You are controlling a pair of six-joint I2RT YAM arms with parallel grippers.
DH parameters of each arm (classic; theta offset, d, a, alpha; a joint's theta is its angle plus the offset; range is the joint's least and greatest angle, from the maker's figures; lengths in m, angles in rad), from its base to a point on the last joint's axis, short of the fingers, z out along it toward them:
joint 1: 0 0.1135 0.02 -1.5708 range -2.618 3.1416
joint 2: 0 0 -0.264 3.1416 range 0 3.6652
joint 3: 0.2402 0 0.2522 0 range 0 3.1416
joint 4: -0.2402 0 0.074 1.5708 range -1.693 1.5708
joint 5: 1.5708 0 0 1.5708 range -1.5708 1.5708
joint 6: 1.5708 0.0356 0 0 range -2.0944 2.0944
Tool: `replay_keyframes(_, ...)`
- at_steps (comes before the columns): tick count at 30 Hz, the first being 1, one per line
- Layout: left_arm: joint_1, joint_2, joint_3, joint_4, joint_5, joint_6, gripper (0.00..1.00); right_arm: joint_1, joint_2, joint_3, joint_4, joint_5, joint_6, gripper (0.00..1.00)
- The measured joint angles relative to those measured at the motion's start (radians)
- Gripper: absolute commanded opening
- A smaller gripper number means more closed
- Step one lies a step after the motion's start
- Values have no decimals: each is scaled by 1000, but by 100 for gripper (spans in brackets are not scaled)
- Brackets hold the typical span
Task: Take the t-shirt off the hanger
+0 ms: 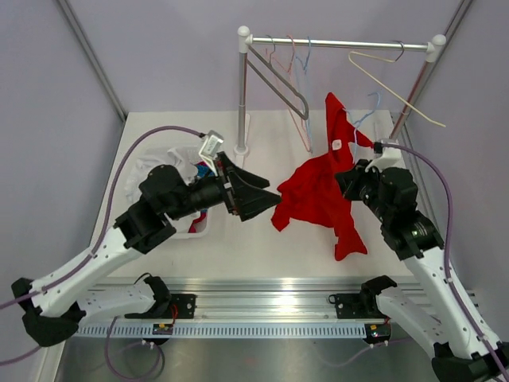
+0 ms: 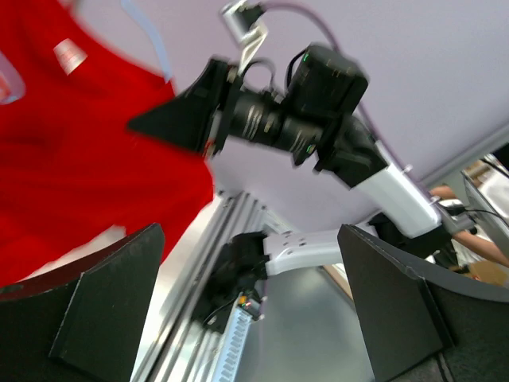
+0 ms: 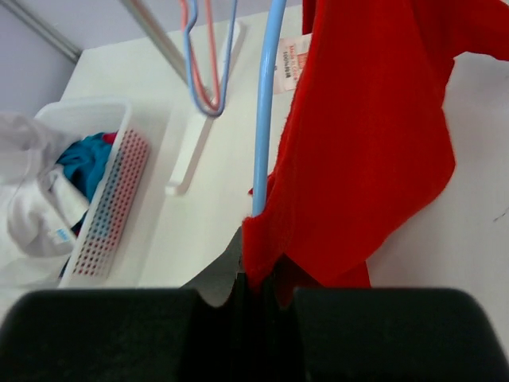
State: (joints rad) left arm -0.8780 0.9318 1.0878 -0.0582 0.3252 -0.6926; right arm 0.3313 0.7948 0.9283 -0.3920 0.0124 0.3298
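Shirt [image 1: 318,191] edge clamped by right gripper [image 3: 256,288], beside hanger [image 3: 266,103]; left gripper [image 1: 266,193] spread wide, just beside shirt's left edge

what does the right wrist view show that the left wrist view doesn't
Only right wrist: the white basket of clothes and two empty hangers. Only left wrist: the left gripper, open, and the base rail. Both: the red t-shirt and the right gripper, shut on it.

Blue hanger [image 3: 265,95] partly inside t-shirt [image 3: 374,143]
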Motion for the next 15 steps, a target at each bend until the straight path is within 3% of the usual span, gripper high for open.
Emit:
replay_keyframes(6, -160, 272, 252, 46, -95, 39, 89, 68, -217, -33, -130, 30, 82, 0)
replay_keyframes(15, -192, 662, 547, 56, -143, 42, 84, 71, -316, -6, -278, -39, 119, 0)
